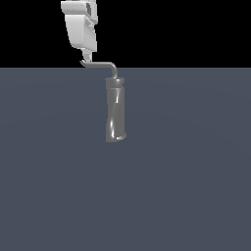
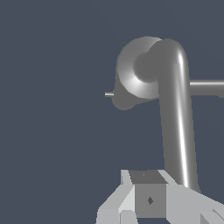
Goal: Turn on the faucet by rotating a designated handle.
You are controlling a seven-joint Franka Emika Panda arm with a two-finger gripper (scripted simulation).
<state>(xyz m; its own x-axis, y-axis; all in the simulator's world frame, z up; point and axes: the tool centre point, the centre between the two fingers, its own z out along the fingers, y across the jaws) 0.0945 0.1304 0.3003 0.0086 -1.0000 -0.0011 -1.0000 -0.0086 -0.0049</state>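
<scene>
The faucet (image 1: 116, 110) is a tall glossy dark grey column standing on the flat grey floor. The handle (image 1: 100, 63) is a thin grey bent rod that leaves the column's top and runs toward the exterior view's left, ending in a small tip. My gripper (image 1: 88, 55) hangs right above that tip, its fingertips at or just off it, jaws together with nothing between them. In the wrist view the handle (image 2: 177, 118) runs from the column's top (image 2: 133, 76) toward my gripper (image 2: 150, 192) and passes beside the fingers, not between them.
The floor (image 1: 186, 186) is a plain grey surface around the faucet. In the wrist view a second thin rod (image 2: 208, 87) sticks out sideways from low on the column, and a small stub (image 2: 109, 94) shows on the opposite side.
</scene>
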